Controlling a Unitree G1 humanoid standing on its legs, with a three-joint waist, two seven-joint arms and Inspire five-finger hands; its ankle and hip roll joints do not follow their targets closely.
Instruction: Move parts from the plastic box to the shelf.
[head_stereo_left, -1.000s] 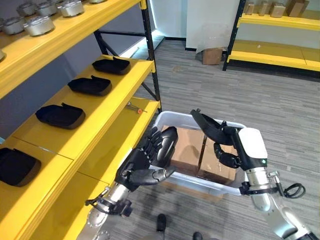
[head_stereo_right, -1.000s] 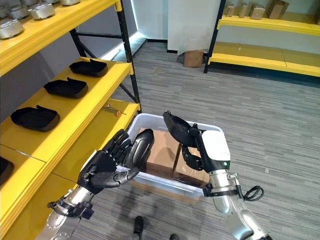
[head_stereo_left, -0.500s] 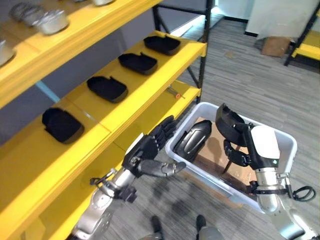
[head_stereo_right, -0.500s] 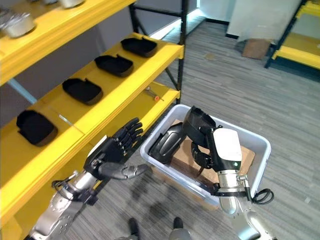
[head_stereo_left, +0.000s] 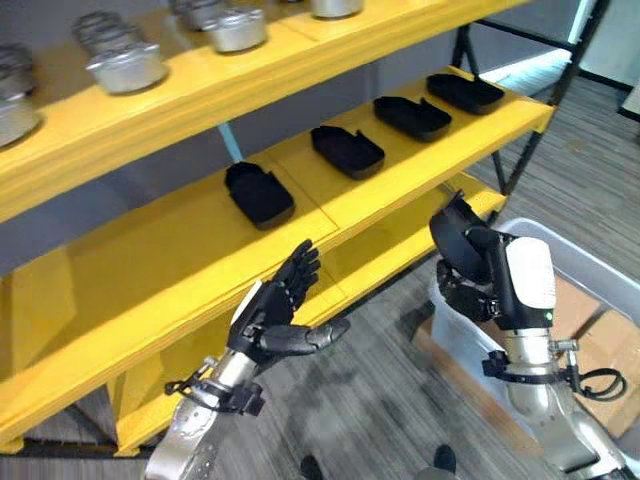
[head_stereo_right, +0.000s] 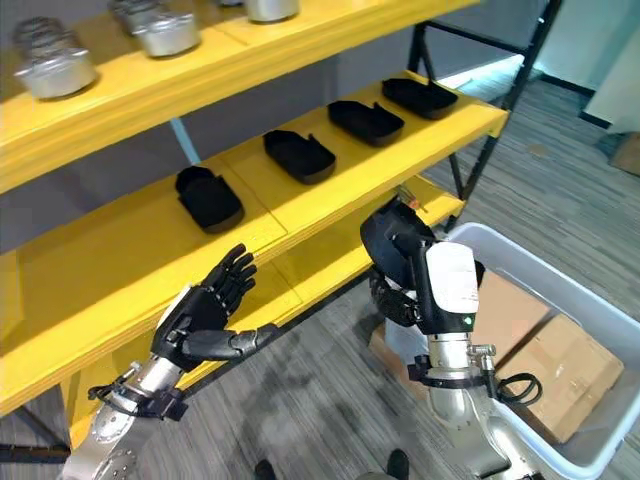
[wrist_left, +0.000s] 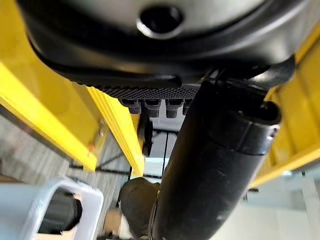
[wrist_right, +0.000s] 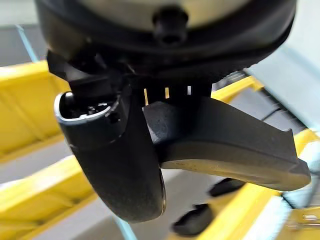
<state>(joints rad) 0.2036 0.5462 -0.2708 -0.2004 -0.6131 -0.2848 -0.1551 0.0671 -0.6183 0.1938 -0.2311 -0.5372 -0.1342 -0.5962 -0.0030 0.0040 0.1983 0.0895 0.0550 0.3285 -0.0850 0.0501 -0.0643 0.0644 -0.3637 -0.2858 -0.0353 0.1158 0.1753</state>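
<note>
Grey plank floor (head_stereo_left: 380, 400) runs under the left hand (head_stereo_left: 272, 312), fingers spread and empty. Beside the plastic box (head_stereo_right: 590, 310), the right hand (head_stereo_right: 400, 262) clamps a black part (head_stereo_right: 383, 232), raised toward the yellow shelf's (head_stereo_left: 150, 270) front edge, where four parts (head_stereo_left: 258, 193) line up.

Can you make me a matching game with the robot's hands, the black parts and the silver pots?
Things:
1. left hand
2. right hand
3. row of black parts
4. silver pots

States or places:
A. on the top yellow shelf
B. open, holding nothing
C. on the middle yellow shelf
D. fingers curled round a black part

Pairs: 1-B, 2-D, 3-C, 4-A
</note>
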